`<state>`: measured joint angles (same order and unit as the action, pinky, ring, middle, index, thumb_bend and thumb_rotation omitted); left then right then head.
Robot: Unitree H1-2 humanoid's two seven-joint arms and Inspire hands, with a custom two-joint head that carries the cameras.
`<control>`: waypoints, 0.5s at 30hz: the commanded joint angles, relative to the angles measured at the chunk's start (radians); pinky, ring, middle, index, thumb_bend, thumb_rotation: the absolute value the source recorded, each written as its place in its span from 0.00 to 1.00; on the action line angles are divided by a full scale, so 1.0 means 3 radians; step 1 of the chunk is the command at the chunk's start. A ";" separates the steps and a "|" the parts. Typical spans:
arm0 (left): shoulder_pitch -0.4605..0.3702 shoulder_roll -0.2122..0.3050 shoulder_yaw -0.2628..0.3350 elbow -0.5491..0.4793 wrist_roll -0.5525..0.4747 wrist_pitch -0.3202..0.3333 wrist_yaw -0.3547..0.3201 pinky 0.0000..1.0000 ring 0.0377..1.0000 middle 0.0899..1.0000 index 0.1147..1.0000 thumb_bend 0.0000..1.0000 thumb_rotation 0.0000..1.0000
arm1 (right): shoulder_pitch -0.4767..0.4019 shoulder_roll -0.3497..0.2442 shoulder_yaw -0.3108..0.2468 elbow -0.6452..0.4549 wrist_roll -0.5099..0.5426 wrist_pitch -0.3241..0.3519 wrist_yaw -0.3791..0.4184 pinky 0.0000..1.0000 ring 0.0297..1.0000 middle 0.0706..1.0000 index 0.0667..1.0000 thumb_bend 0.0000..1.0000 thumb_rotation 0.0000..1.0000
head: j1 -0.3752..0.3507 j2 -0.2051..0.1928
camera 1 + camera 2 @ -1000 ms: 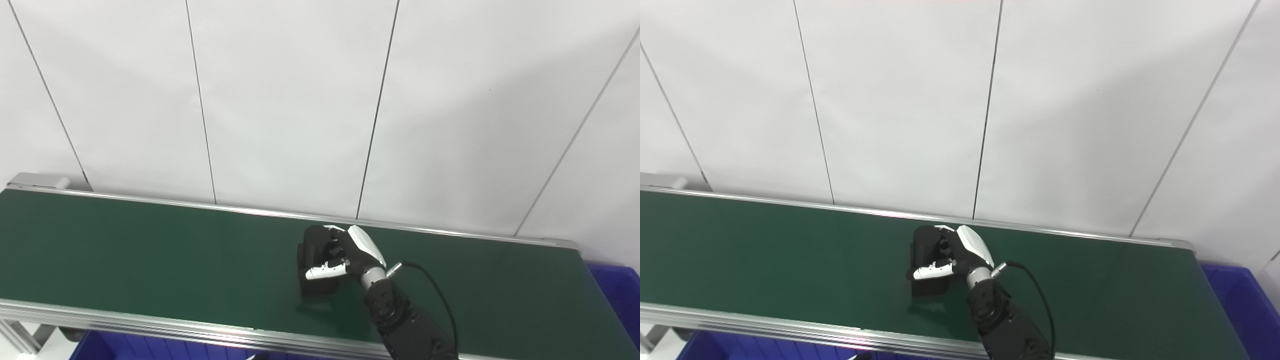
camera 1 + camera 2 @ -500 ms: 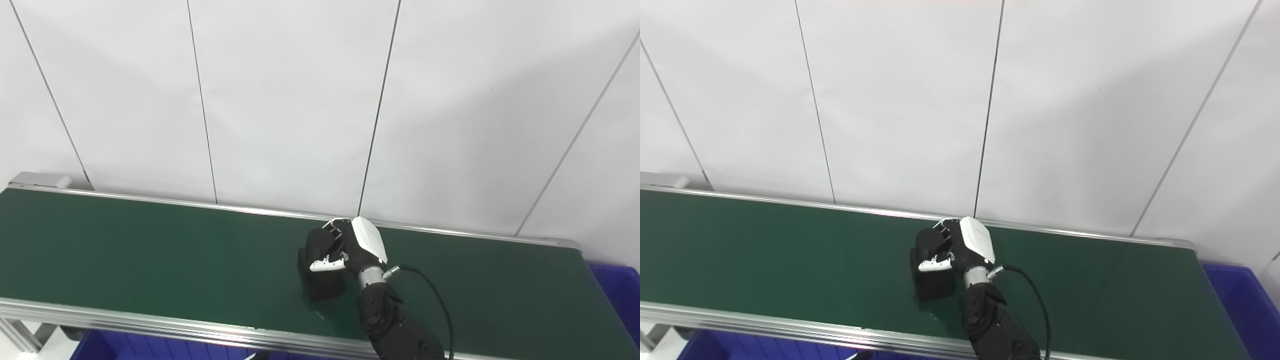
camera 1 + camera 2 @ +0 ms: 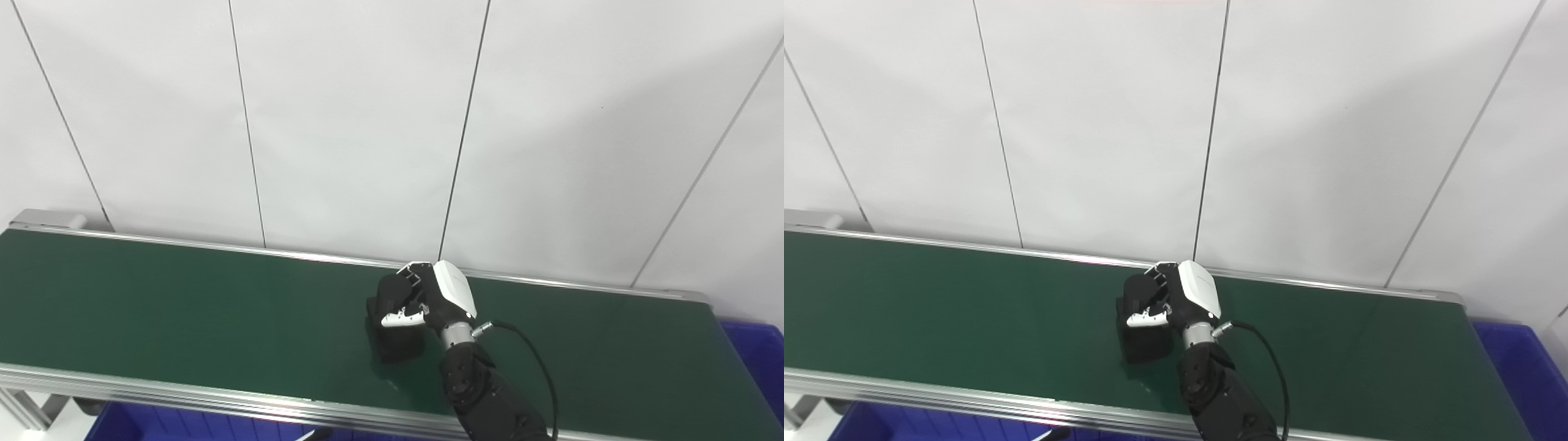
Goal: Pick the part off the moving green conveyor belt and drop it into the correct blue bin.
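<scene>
Dark green conveyor belt (image 3: 184,312) with silver rails, black part (image 3: 395,343), black-and-white right hand (image 3: 429,300), blue bin (image 3: 759,349) far right, white wall (image 3: 367,122)

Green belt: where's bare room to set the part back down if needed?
The green conveyor belt is bare from the black block-shaped part to its left end, and rightward to the blue bin. It is crowded only mid-belt, where the right hand closes on the part.
</scene>
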<state>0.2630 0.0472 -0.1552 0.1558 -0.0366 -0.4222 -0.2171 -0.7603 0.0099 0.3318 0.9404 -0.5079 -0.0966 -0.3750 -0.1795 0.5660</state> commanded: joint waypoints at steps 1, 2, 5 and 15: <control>-0.0017 0.0007 -0.0014 -0.0059 -0.0005 -0.0098 -0.0008 0.70 0.76 0.77 0.84 0.93 0.78 | -0.0134 -0.0007 -0.0011 -0.0118 0.0004 -0.0167 -0.0038 0.46 0.50 0.48 0.43 0.53 0.00 | 0.0003 0.0001; -0.0021 0.0008 -0.0014 -0.0053 -0.0010 -0.0098 -0.0011 0.70 0.76 0.77 0.84 0.93 0.78 | -0.0137 -0.0010 -0.0016 -0.0116 0.0014 -0.0176 -0.0030 0.46 0.50 0.47 0.43 0.53 0.00 | -0.0003 0.0002; -0.0028 0.0004 -0.0014 -0.0047 -0.0005 -0.0094 -0.0006 0.70 0.76 0.78 0.84 0.93 0.77 | -0.0137 -0.0017 -0.0037 -0.0130 0.0052 -0.0192 -0.0007 0.45 0.49 0.47 0.43 0.53 0.00 | -0.0004 0.0002; -0.0138 -0.0008 0.0010 0.0115 -0.0038 -0.0117 -0.0010 0.70 0.76 0.78 0.84 0.93 0.76 | 0.0024 -0.0085 -0.0132 -0.0649 0.0230 -0.0149 0.0247 0.46 0.49 0.47 0.43 0.53 0.00 | -0.0064 -0.0040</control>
<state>0.2387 0.0474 -0.1522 0.2017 -0.0378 -0.4224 -0.2172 -0.7211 -0.0127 0.3015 0.7976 -0.4465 -0.1021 -0.3079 -0.1978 0.5538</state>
